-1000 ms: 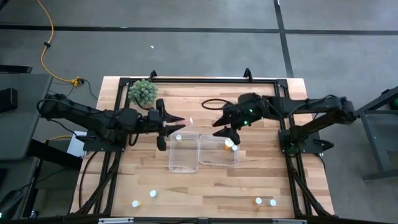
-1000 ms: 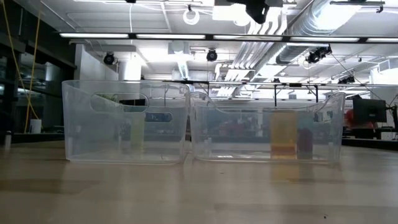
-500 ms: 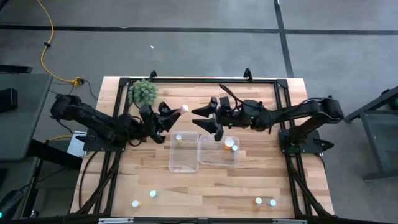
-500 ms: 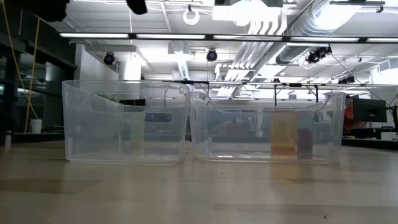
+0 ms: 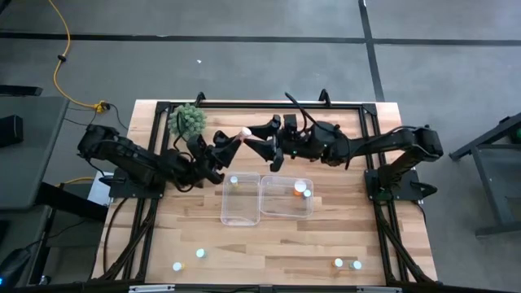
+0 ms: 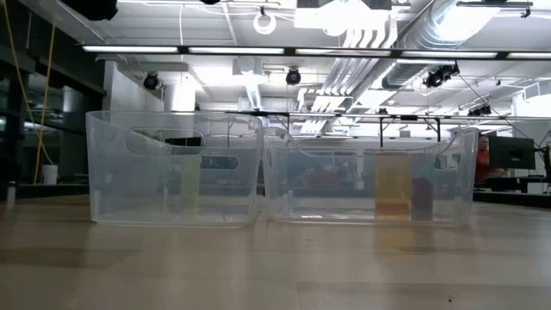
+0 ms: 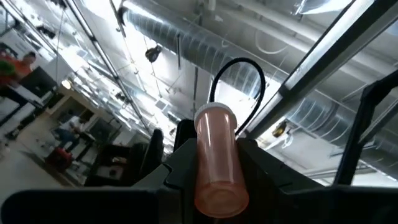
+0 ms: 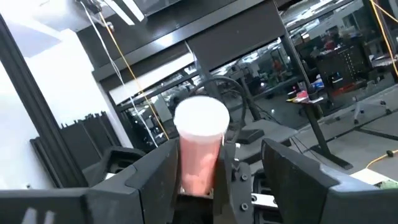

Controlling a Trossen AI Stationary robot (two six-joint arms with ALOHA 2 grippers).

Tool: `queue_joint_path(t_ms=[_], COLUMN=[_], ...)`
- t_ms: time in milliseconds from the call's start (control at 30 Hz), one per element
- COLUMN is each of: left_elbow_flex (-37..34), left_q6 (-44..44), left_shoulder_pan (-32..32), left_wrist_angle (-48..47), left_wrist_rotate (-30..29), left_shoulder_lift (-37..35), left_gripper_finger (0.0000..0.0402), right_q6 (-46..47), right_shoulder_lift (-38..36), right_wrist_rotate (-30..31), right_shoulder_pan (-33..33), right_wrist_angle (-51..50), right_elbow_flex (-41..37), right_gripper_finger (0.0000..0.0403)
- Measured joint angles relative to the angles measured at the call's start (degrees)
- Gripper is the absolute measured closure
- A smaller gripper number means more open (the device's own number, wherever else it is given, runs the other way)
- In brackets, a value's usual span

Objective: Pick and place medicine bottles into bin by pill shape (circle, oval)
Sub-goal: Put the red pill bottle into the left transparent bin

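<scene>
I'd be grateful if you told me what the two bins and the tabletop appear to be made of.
The left bin and right bin look like clear, glossy plastic: the room shows through their walls. The tabletop looks like light wood with a matte finish, showing plank seams and grain.

A light wooden table (image 5: 326, 244) with a black frame along its edges carries everything. Two clear plastic bins stand side by side at its middle, touching: the left bin (image 5: 240, 198) and the right bin (image 5: 286, 196). A fuzzy green plant ball (image 5: 187, 120) sits at the far left corner. Near the front edge stand two small white-capped bottles on the left (image 5: 188, 260) and two on the right (image 5: 347, 264).
</scene>
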Motion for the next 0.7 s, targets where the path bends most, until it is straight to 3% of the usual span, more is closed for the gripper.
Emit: queue_joint_path(t_ms=[700], left_elbow_flex=[3.9], left_q6=[1.64], left_shoulder_pan=[0.02], left_wrist_angle=[0.07], left_wrist_rotate=[-1.79], left_shoulder_lift=[2.48], left_gripper_finger=[0.0318], right_q6=[0.96], right_shoulder_lift=[0.0], right_wrist_rotate=[-0.26], right_shoulder_pan=[-0.59], right_wrist_angle=[-5.97], right_elbow_flex=[7.68], right_gripper_finger=[0.0178])
